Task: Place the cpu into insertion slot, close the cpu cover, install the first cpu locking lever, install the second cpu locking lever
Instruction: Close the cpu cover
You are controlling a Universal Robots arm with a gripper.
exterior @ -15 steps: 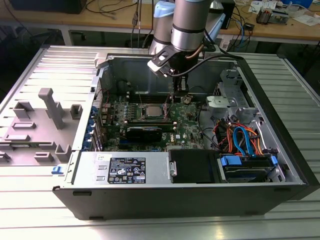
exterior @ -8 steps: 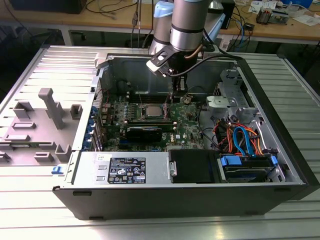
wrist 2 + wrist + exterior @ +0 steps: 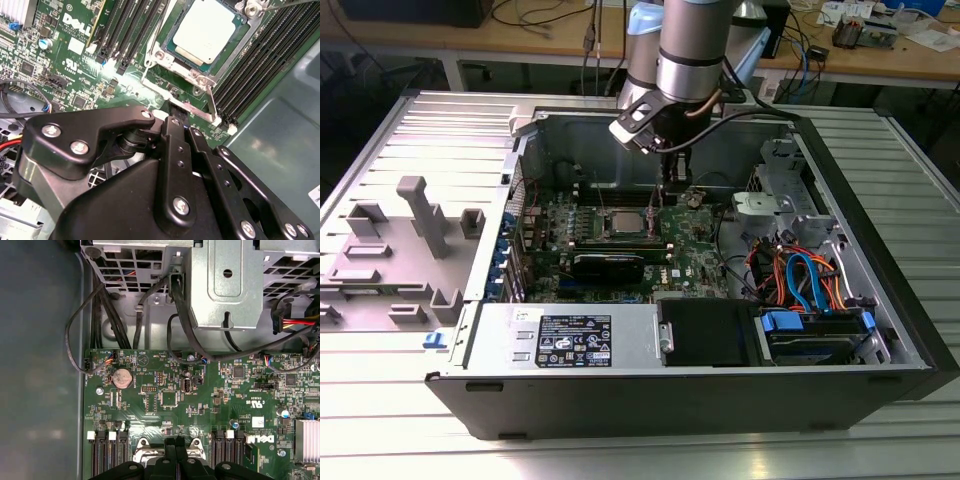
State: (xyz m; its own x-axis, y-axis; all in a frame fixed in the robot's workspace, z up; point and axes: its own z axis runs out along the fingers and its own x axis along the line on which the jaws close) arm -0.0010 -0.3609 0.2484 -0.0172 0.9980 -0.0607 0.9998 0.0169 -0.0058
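Observation:
The cpu (image 3: 205,30) shows its pale silver face and lies flat in the insertion slot (image 3: 625,222) on the green board. The cpu cover (image 3: 167,56), a silvery frame, stands open beside the chip. Thin wire levers (image 3: 154,47) run along the socket's sides; one (image 3: 212,102) ends in a white tip beside my fingers. My gripper (image 3: 177,112) is shut with nothing visible between the fingers. Its tip sits at the socket's edge, right over a silvery tab (image 3: 192,107). In the exterior view the gripper (image 3: 670,190) hangs just to the right of the socket. Its black fingertips (image 3: 170,450) stand between the socket's two corner brackets.
Black memory slots (image 3: 260,60) flank the socket on both sides. A metal drive cage (image 3: 225,285) and black cables (image 3: 100,305) lie beyond the board. The case walls (image 3: 850,200) enclose the work area. A grey fixture tray (image 3: 400,250) stands at the exterior view's left.

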